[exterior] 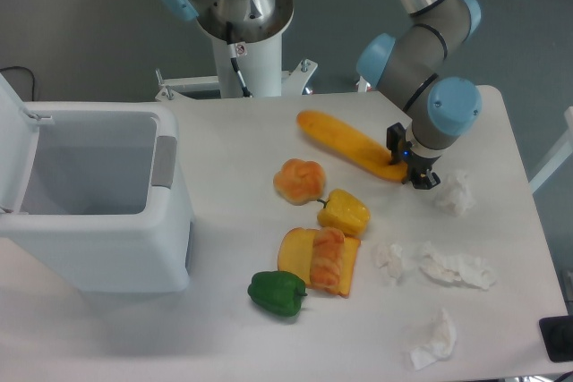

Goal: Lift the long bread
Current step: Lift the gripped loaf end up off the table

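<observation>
The long bread [347, 142] is a slim orange-yellow loaf lying flat on the white table [242, 149], slanting from upper left to lower right. My gripper [409, 160] is down at the loaf's right end. One dark finger [395, 139] stands on the far side of the loaf and the other [426, 178] on the near side. The jaws look wider than the loaf, so the gripper is open around that end. The very tip of the loaf is partly hidden by the gripper.
A round bun [299, 180], a yellow pepper [345, 212], a slice with a twisted pastry [320, 260] and a green pepper [277, 292] lie left of and below the gripper. Crumpled tissues [457, 267] lie to its right and front. An open white bin [89, 194] stands at the left.
</observation>
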